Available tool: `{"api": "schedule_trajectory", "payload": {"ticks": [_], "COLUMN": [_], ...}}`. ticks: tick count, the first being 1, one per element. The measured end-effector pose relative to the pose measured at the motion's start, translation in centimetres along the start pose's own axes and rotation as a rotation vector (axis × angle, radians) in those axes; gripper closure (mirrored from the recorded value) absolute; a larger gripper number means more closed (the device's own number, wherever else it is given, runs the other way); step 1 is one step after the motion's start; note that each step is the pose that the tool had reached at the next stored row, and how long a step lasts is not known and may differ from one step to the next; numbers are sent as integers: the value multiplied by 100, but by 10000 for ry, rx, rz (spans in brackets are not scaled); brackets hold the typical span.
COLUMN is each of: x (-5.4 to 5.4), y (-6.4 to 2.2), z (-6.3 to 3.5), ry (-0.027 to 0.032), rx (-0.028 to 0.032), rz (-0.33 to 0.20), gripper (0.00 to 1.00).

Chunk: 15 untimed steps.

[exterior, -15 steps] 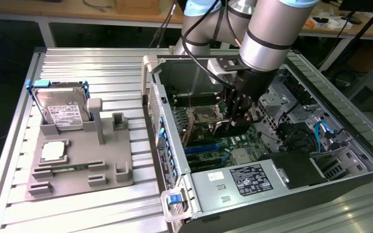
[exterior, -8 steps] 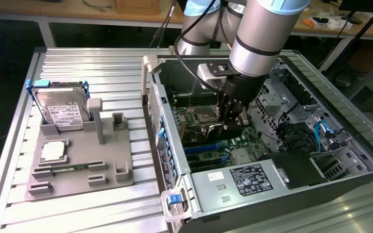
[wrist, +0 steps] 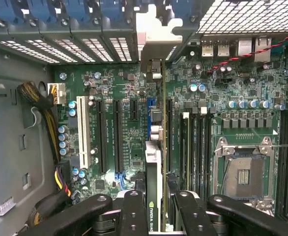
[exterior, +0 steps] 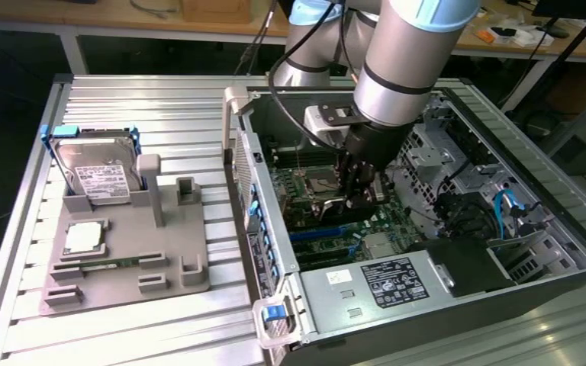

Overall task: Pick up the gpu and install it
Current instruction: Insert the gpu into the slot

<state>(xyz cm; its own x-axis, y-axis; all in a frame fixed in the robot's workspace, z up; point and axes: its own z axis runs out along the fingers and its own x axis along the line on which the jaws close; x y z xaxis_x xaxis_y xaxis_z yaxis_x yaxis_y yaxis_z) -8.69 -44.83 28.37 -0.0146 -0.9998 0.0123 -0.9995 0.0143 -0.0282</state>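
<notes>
Wrist view: the gpu (wrist: 154, 147) is standing edge-on over the motherboard (wrist: 129, 88), its silver bracket (wrist: 156, 29) meeting the rear slot openings, apparently so it can seat in an expansion slot. Whether it is seated cannot be told. The gripper (wrist: 156, 209) is clamping the card's upper edge, holding it upright inside the computer case (exterior: 568, 244). Outside, a hard drive (exterior: 100, 171) is sitting on a grey tray (exterior: 120, 282).

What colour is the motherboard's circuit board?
The motherboard is green; the wrist view shows it best.
</notes>
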Motion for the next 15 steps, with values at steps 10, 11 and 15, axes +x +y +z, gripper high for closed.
{"api": "schedule_trajectory", "payload": {"ticks": [10, 11, 15], "x": [22, 26, 48], "y": [54, 54, 54], "z": [34, 35, 35], "ry": [-1, -2, 0], "rx": [0, 1, 0], "rz": [0, 1, 0], "gripper": [73, 73, 73]}}
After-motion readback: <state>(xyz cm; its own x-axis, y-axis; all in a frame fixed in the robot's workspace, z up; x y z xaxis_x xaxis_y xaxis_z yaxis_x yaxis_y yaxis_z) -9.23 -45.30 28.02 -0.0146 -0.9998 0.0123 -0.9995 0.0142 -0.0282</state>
